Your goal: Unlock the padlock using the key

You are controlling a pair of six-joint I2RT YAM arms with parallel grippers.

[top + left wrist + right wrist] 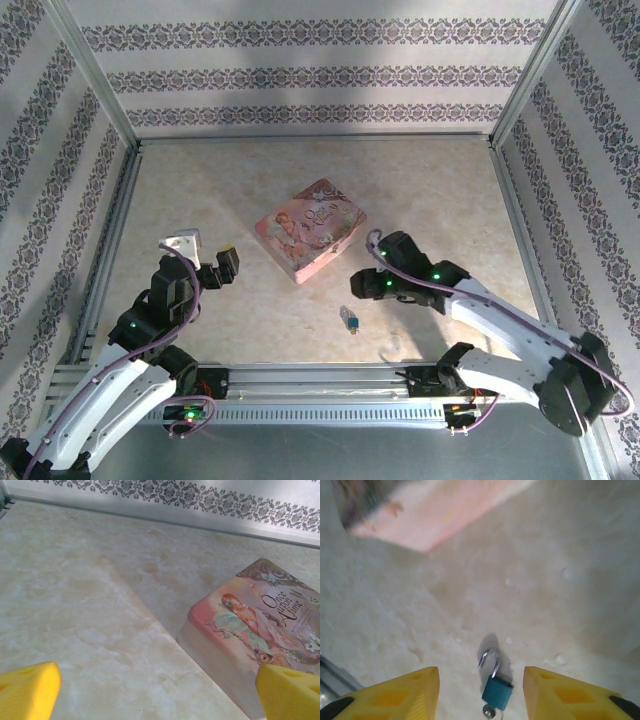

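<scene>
The padlock [497, 692] lies on the table, a small blue body with its silver shackle [490, 660] swung out of one side. The key [489, 711] sticks out of its bottom end. My right gripper [481, 680] hovers just above it, open, the yellow fingers [415, 695] on either side and touching nothing. From above, the padlock [350, 320] is a tiny speck just in front of the right gripper [362, 288]. My left gripper [206, 252] stands open and empty at the left, well away from the lock, and the left gripper [159, 690] faces the table with a pink tin at the right.
A pink picture-printed tin [310, 228] lies in the middle of the table, behind the padlock and between the two arms; the tin [250, 625] is to the right of my left gripper. Patterned walls and metal rails [115, 250] ring the table.
</scene>
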